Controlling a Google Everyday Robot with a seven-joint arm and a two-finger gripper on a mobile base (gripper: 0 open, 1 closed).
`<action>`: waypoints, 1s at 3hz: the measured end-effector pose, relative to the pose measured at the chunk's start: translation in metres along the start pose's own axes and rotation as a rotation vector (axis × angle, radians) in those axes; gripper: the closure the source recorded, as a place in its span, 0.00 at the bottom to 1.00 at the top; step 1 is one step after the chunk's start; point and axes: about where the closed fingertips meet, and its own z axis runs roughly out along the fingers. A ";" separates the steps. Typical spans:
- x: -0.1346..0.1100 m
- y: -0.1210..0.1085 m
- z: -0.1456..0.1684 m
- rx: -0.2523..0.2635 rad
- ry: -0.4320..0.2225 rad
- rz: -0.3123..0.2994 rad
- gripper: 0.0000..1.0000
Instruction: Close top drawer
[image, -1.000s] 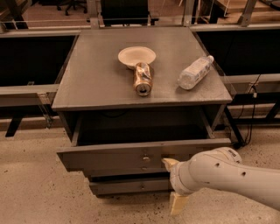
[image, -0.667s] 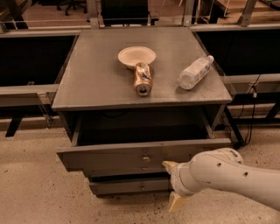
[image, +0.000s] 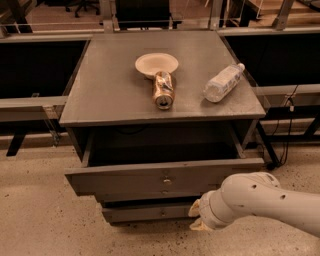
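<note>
Top drawer (image: 125, 180) is pulled well out below the front edge of the surface (image: 110, 95), with its dark interior exposed and its front panel standing clear of the cabinet. Its knob (image: 166, 181) is at the panel centre, untouched. The hand (image: 198, 217) is low, below the front-right part of the surface. It sits under the lower edge of the drawer panel, right of the knob, in front of the lower drawer (image: 140, 212). Whether the hand is apart or together: cannot tell. Change over the last second: the hand was higher, up against the drawer panel just right of the knob, and it has now dropped below the panel. The panel itself shows no visible shift inward, and the opening looks as deep as before. Reading: no closing progress yet, and contact with the panel appears lost or not yet made firm. Next move likely calls for raising the hand back to panel height and pressing straight in, near centre so the drawer does not rack. On the surface, undisturbed: bowl (image: 156, 64) toward the back edge, can (image: 163, 90) lying just in front of it, bottle (image: 223, 83) lying near the right edge.
</note>
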 end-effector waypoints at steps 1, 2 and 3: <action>0.013 -0.003 0.014 -0.032 0.022 -0.003 0.84; 0.027 -0.022 0.022 -0.051 0.040 -0.019 1.00; 0.040 -0.049 0.026 -0.058 0.028 -0.026 1.00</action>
